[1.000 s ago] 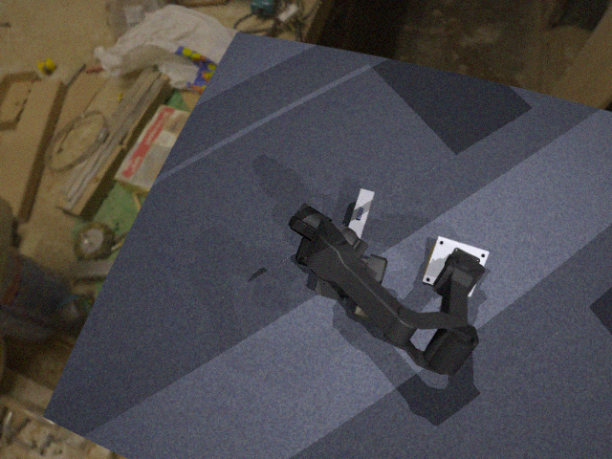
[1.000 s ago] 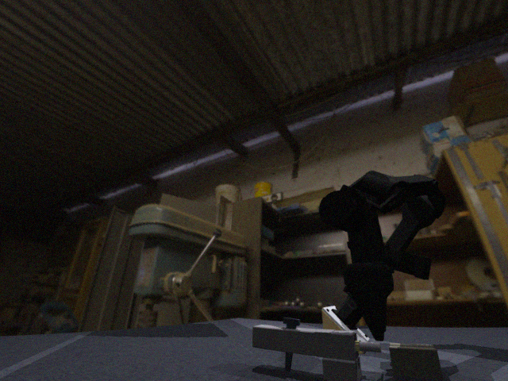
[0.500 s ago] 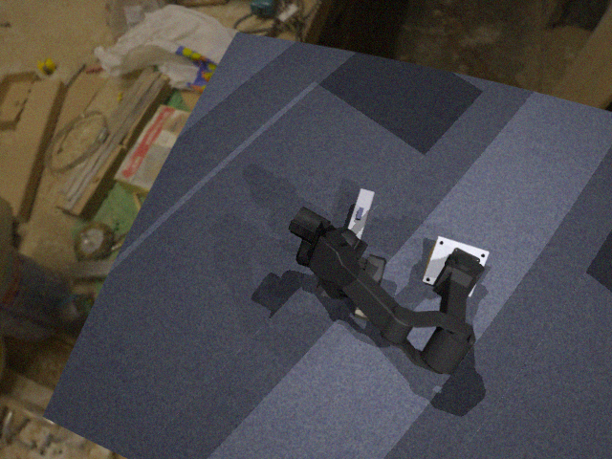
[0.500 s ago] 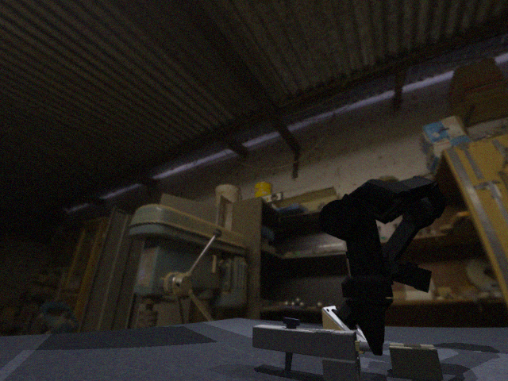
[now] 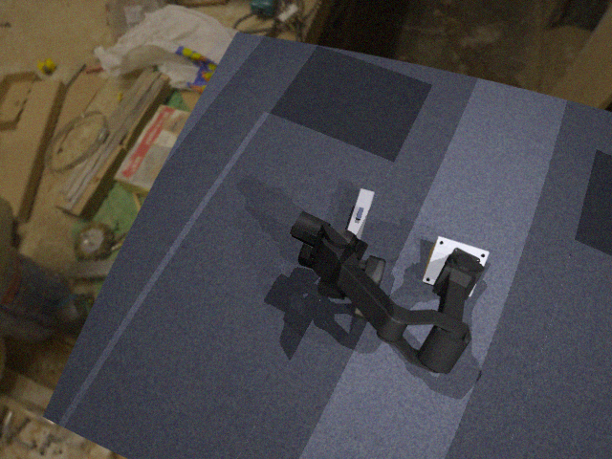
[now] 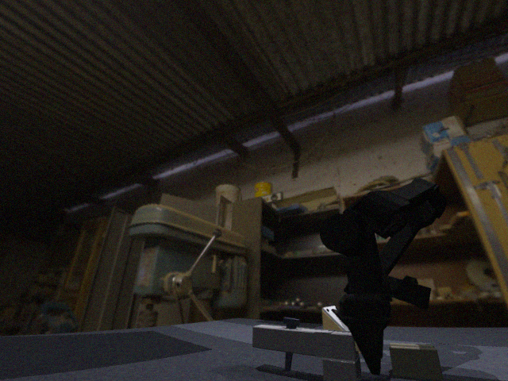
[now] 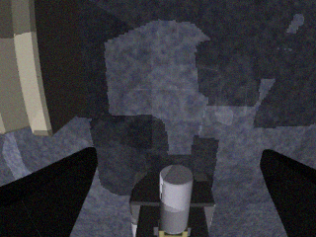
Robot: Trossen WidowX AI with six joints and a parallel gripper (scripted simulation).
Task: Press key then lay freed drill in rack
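Observation:
The pale housing (image 5: 364, 197) (image 6: 303, 340) is a long bar on a block. The dark blue key (image 5: 359, 213) (image 6: 291, 322) passes through it, its top standing above the bar and its tapered end showing below. The drill (image 7: 176, 202) is a pale cylinder projecting from the housing's end, low in the wrist view; the top view hides it under the arm. My gripper (image 6: 375, 364) (image 7: 180, 157) is open and empty, low over the table beside the housing's end. Its fingers stand wide on either side of the drill's line. The cream rack (image 6: 415, 363) (image 7: 30, 79) is a grooved block beyond the gripper.
The arm's base stands over a white plate (image 5: 437, 264) (image 6: 334, 315) with dark holes, tilted on a wooden wedge. The arm reaches across the table (image 5: 172, 345) and hides most of the rack in the top view. The table's left edge borders workshop clutter.

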